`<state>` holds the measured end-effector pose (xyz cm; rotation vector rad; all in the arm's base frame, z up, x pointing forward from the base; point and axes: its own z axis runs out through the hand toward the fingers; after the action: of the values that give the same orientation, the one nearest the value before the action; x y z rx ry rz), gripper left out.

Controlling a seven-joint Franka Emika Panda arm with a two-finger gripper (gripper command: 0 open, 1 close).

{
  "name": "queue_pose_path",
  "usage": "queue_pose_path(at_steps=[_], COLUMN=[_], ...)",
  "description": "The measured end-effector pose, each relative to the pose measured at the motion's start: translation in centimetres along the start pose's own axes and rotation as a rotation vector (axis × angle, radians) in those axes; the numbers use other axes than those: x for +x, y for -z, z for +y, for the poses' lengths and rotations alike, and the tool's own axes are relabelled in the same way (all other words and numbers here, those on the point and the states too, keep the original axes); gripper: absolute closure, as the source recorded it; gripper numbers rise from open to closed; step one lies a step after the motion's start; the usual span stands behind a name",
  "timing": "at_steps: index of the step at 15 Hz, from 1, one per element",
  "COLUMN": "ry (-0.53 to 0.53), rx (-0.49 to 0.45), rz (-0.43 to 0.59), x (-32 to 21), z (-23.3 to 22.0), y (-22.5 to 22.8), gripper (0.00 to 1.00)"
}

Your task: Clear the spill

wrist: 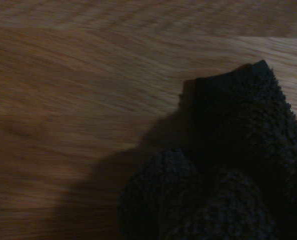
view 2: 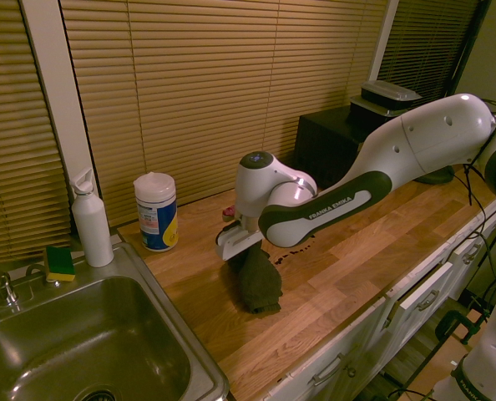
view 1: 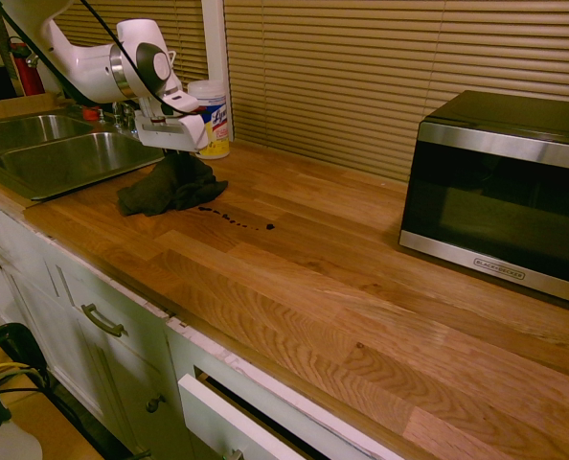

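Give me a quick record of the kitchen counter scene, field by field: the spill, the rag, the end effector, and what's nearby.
spill: thin trail of dark drops on the wooden counter, ending in a larger dot, not yet wiped
rag: dark cloth, bunched, at the sink-side end of the trail
end effector: directly over the rag and at its top; fingers hidden, gripping the rag
nearby: wipes canister by the blinds, sink, microwave
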<state>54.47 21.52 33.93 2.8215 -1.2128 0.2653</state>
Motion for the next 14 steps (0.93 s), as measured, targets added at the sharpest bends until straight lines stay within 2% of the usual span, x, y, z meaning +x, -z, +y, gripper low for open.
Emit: queue_pose_path(at_steps=[4,9,14], ry=[-0.032,-0.077,-0.152], rx=[-0.004,0.006,0.034], rz=[-0.013,-0.035,-0.074], x=[4.2,8.5,14.4], z=[4.3,7.2,13.3], y=[-0.4,-0.3,-1.3], gripper=[1.00,1.00,1.00])
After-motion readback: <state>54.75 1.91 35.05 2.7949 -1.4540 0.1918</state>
